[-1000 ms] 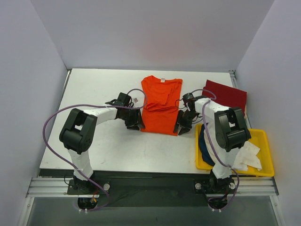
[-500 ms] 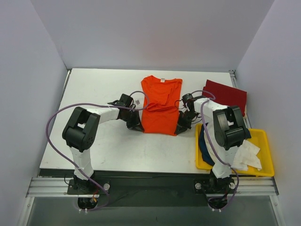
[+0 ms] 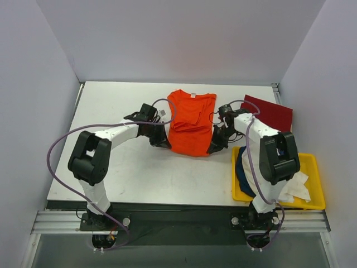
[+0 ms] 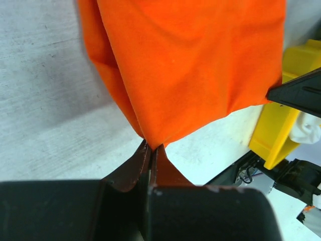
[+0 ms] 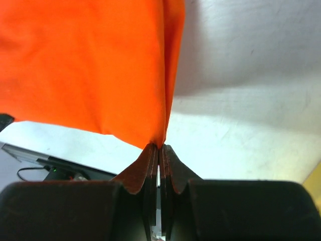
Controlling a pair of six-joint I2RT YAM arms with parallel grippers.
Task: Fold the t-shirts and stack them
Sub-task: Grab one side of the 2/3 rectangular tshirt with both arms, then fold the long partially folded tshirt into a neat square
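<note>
Closed since a second ago, left gripper point(image 4: 150, 148) and right gripper point(image 5: 159, 147) each clench a hem corner of the orange t-shirt point(image 3: 191, 120) ahead.

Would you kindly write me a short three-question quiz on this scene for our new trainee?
1. True or false: the left gripper and the right gripper are each shut on a near corner of the orange t-shirt.
2. Fill in: the yellow bin sits at the near ____ corner of the table.
3. Where does the dark red t-shirt lie? A) in the yellow bin; B) on the table, to the right of the orange t-shirt; C) beneath the orange t-shirt.

Key: 1 true; 2 right; 3 B.
</note>
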